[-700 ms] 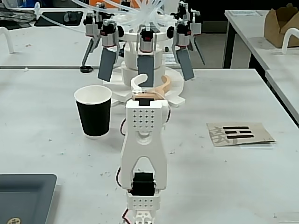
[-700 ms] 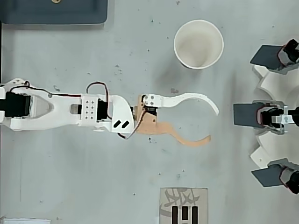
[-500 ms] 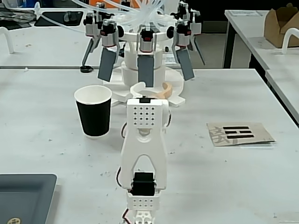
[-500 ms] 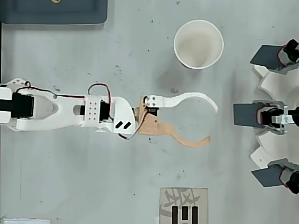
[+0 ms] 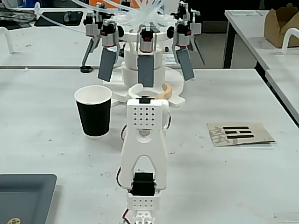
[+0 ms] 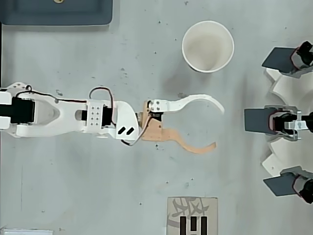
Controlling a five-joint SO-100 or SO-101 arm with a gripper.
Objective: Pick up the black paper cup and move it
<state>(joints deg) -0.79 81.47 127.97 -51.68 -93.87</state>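
- claw (image 6: 218,127) spread wide and empty, one finger white, one tan
- black paper cup (image 6: 208,46) stands upright on the counter (image 6: 146,49); in the overhead view it sits above the claw, apart from it

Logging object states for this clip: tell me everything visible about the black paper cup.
The black paper cup is tapered, matte black outside, white inside, with a white rolled rim. It stands upright and looks empty in the overhead view. It rests on the white table, left of the arm in the fixed view. Nothing else touches it: the open tool sits beside it, apart, its white finger curving nearest the cup.
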